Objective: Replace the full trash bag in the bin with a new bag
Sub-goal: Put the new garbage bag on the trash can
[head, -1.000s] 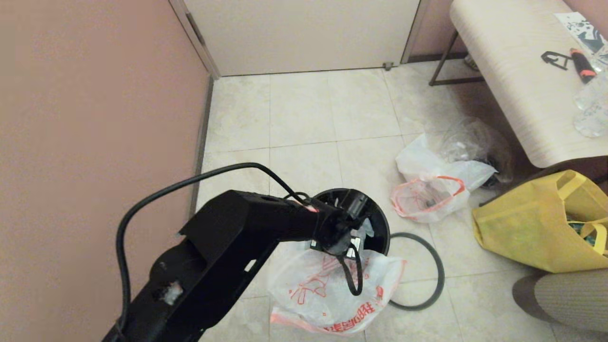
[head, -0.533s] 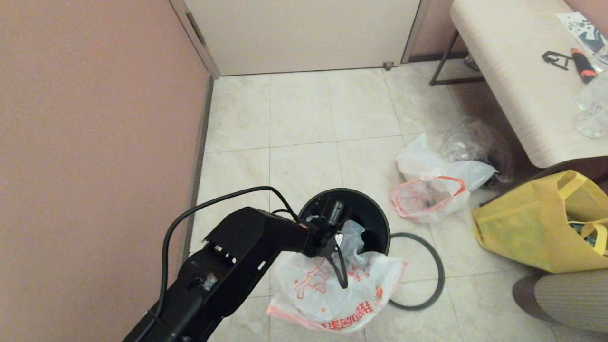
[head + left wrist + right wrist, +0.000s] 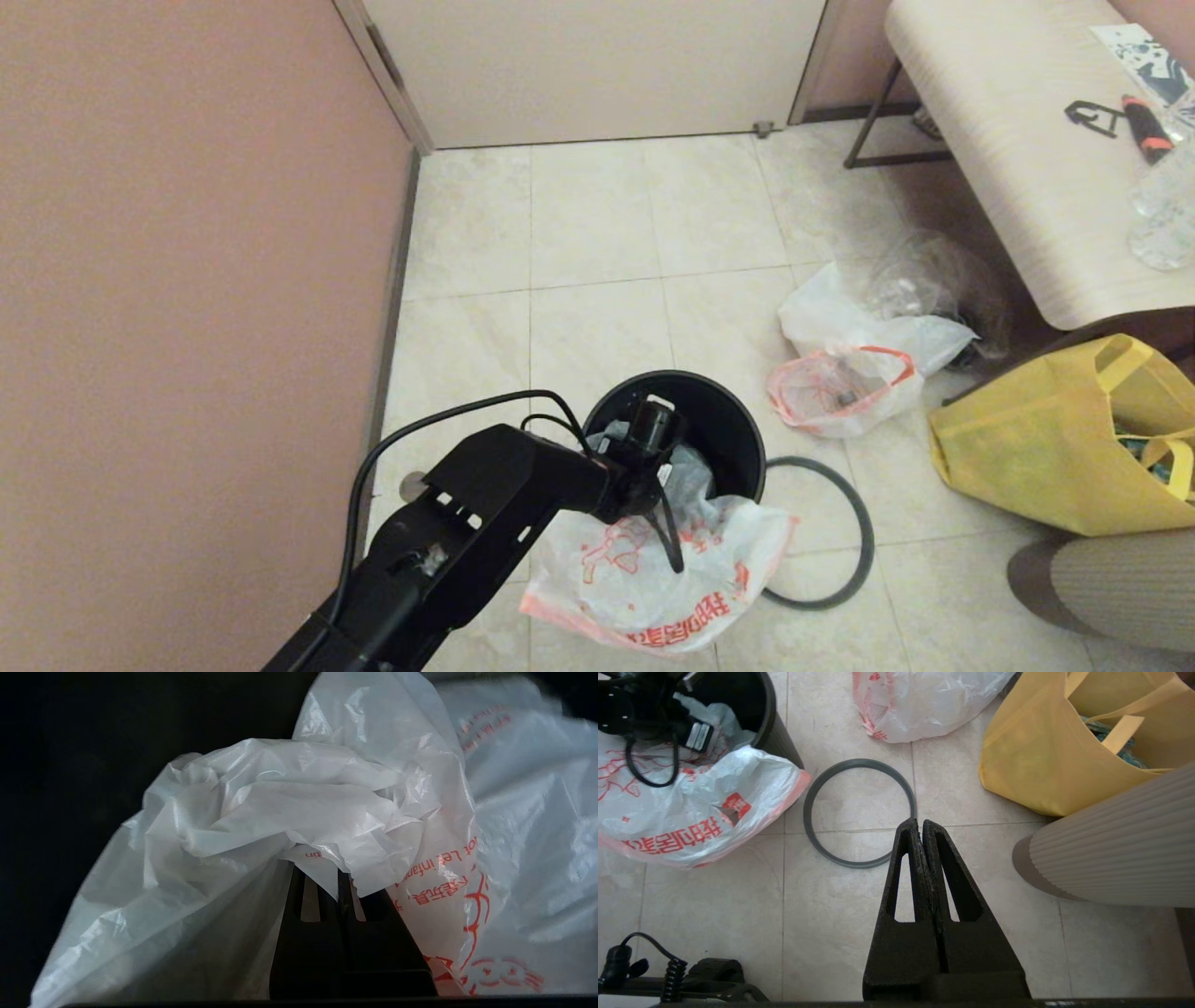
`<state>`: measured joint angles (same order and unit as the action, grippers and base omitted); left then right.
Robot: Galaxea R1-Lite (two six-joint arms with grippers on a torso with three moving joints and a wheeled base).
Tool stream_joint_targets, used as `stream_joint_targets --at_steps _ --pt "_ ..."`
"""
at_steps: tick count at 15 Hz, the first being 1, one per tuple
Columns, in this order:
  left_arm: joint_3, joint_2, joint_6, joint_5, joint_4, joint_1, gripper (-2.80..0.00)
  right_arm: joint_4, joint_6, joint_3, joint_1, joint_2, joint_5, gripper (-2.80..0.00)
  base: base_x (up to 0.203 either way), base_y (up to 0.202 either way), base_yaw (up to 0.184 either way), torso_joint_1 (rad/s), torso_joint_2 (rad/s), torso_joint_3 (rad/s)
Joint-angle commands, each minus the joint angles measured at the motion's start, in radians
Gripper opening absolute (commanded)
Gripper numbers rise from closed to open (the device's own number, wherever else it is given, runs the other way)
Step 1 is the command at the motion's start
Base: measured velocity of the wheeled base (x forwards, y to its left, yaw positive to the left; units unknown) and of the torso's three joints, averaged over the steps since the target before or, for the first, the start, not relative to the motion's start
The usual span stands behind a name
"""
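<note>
1. Black plastic forms the small round bin (image 3: 724, 439), which stands on the beige tiled floor (image 3: 597, 233) in the head view. The left gripper (image 3: 665, 471) reaches into its mouth from the near-left side, with a thin white new bag printed in red cartoon lines and lettering (image 3: 653, 579) bunched there; the rest of that bag spills over the bin's near rim onto the floor. A thin dark-grey ring (image 3: 854, 523) lies flat on the tiles, touching the bin's right side. Farther right lies the full trash bag of white translucent plastic with a pink-orange band (image 3: 845, 373), and beyond it a yellow fabric tote (image 3: 1036, 448) near the pale bench (image 3: 1008, 168).
2. White film of the new bag (image 3: 299, 812) fills the left wrist view against the bin's dark inside. The left gripper (image 3: 329, 882) has its fingers pressed together on a fold of this bag.
3. Grey ring (image 3: 810, 812) lies on the tiles in the right wrist view, ahead of the right gripper (image 3: 920, 826), whose fingers are pressed together on nothing, above the floor. The bin (image 3: 770, 723), new bag (image 3: 714, 812), full trash bag (image 3: 924, 704) and tote (image 3: 1041, 751) show around it.
</note>
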<state>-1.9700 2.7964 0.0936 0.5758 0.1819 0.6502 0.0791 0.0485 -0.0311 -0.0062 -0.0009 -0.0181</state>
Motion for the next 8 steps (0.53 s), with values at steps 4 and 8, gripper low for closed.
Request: stream_joint_targets --at_steps 4,8 --pt "0.019 -0.029 0.0 0.032 0.015 0.034 0.0 0.001 0.001 0.0 0.0 0.001 0.0 -2.8 0.0 0.0 0.0 0.0 0.0 0.0" --pt "0.071 -0.13 -0.028 0.038 -0.009 0.069 0.0 0.001 0.001 0.0 0.0 0.001 0.0 -2.8 0.0 0.0 0.0 0.0 0.0 0.0"
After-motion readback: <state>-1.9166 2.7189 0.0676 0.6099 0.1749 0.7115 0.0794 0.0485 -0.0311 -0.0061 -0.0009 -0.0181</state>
